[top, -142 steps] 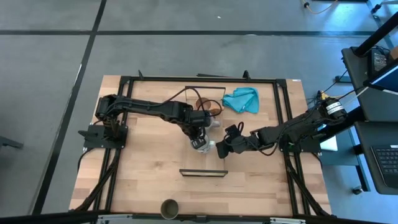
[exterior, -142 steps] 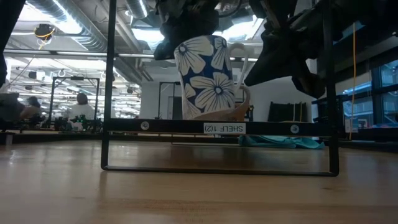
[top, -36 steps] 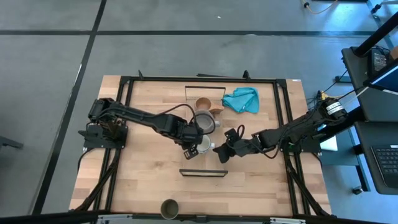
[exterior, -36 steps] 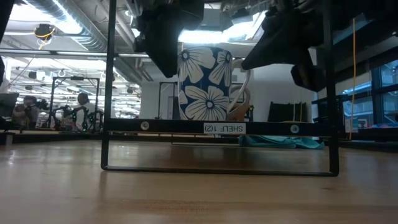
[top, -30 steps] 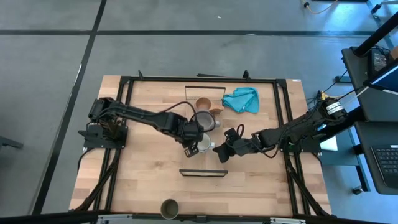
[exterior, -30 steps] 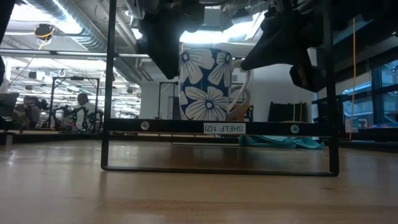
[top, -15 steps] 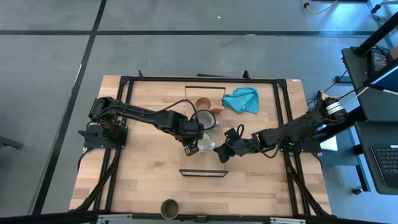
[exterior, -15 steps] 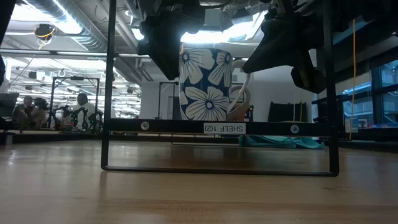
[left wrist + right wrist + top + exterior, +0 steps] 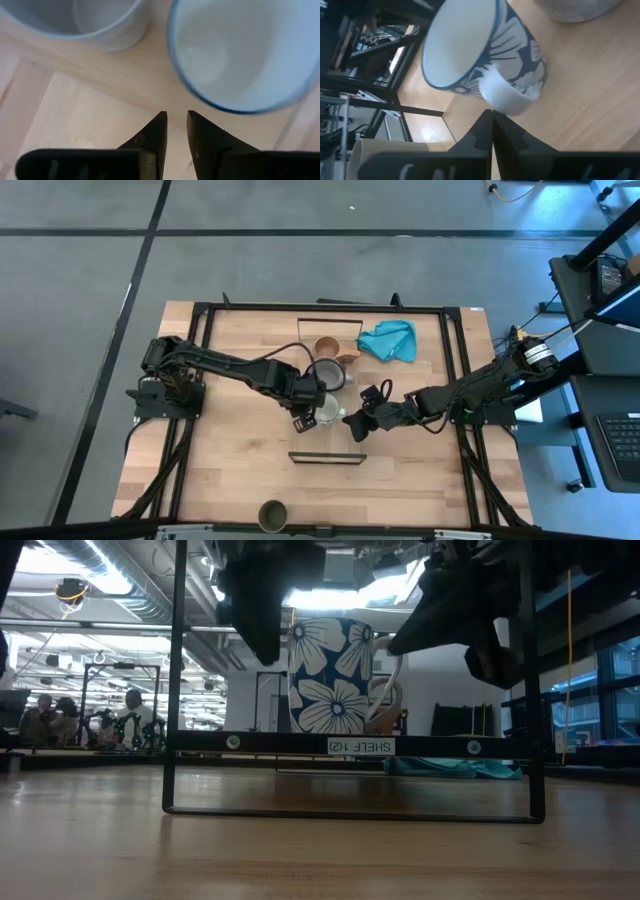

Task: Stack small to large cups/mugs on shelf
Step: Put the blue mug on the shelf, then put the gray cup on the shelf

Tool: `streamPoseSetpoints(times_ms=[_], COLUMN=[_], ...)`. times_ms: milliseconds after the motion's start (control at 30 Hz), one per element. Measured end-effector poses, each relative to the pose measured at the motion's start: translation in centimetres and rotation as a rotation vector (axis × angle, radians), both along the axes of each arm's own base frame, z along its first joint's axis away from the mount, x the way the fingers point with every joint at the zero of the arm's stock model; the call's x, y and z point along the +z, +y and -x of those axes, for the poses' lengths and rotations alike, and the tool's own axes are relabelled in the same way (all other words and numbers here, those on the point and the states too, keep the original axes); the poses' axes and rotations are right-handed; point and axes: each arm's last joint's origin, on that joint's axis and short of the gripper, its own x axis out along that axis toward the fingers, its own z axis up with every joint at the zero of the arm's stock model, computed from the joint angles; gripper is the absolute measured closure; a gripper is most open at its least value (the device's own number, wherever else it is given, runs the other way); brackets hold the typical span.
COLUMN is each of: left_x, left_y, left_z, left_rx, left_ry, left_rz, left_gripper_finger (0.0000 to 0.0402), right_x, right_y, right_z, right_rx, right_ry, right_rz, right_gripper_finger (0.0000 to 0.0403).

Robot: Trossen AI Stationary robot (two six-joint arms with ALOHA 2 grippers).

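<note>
The table (image 9: pixel 230 470) is light wood boards inside a black metal frame (image 9: pixel 205 315). Around it the floor (image 9: pixel 80 330) is grey with dark lines. In the low view the room behind has bright ceiling lights, pipes, and people (image 9: pixel 130 710) sitting far away.

A blue mug with white flowers (image 9: pixel 330 675) stands upright in the middle of the table. A grey mug (image 9: pixel 328 374) is just beside it, and a tan cup (image 9: pixel 328 347) is a little farther back. A blue cloth (image 9: pixel 388 340) lies near the tan cup. The small shelf (image 9: pixel 326 458) stands under the mugs. A dark cup (image 9: pixel 271 515) sits alone at the table's front edge.

The left gripper (image 9: pixel 175 125) hangs next to the flower mug, fingers a little apart, holding nothing. The right gripper (image 9: pixel 492 125) is by the mug's handle, fingers pressed together.
</note>
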Motion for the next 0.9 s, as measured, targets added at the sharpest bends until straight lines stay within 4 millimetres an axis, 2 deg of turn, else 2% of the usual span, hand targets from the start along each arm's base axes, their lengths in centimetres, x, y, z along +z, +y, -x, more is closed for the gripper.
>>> streamPoseSetpoints(times_ms=[333, 567, 767, 900], left_x=[2.1, 2.7, 3.7, 5.4], left_y=[-0.7, -2.3, -4.3, -5.2], left_z=[1.6, 2.6, 3.7, 5.1], left_rx=[0.031, 0.009, -0.048, -0.086], left_ry=[-0.039, -0.039, -0.088, -0.148], left_rz=[-0.019, -0.035, -0.046, -0.040], left_gripper_finger=[0.0333, 0.0333, 0.0333, 0.0333], right_x=[0.5, 1.3, 3.3, 5.3], right_y=[0.6, 1.9, 2.8, 2.9], right_z=[-0.1, -0.1, -0.5, -0.7], right_rx=[0.021, 0.079, 0.156, 0.191], right_ry=[-0.052, -0.141, -0.355, -0.564], right_rz=[-0.017, -0.024, 0.038, 0.141], right_gripper_finger=[0.0391, 0.0391, 0.0369, 0.0343])
